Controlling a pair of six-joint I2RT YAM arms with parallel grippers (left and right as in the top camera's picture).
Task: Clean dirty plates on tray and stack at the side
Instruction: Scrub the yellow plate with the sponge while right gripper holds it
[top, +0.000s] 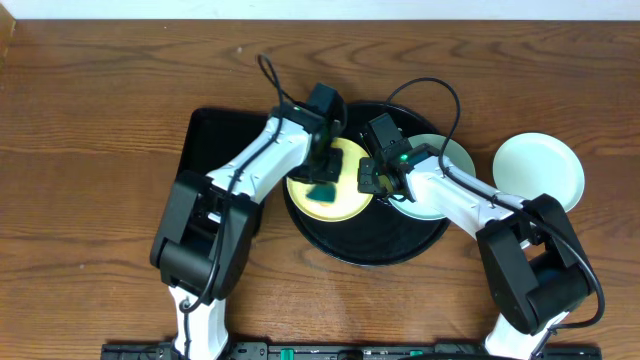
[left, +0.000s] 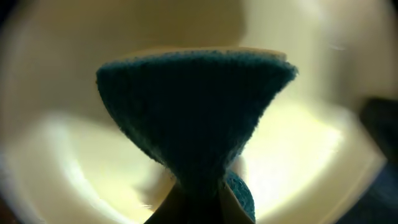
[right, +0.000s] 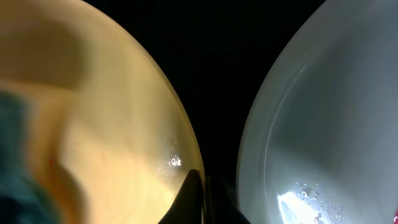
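The pale yellow plate (top: 345, 203) lies on the left part of the round black tray (top: 370, 245). My left gripper (top: 324, 176) is shut on a teal sponge (top: 322, 190) and presses it onto this plate. In the left wrist view the sponge (left: 196, 112) fills the middle, above the fingers (left: 199, 202), with the yellow plate (left: 56, 155) around it. My right gripper (top: 372, 180) is shut on the yellow plate's right rim (right: 200, 186). A mint plate (top: 450, 157) lies on the tray's right side (right: 323, 124), partly under the right arm. A second mint plate (top: 538, 170) lies on the table to the right.
A rectangular black tray (top: 215, 150) lies to the left of the round tray, partly under the left arm. Bare black tray floor (right: 217, 62) shows between the yellow and mint plates. The wooden table (top: 100, 120) surrounds everything.
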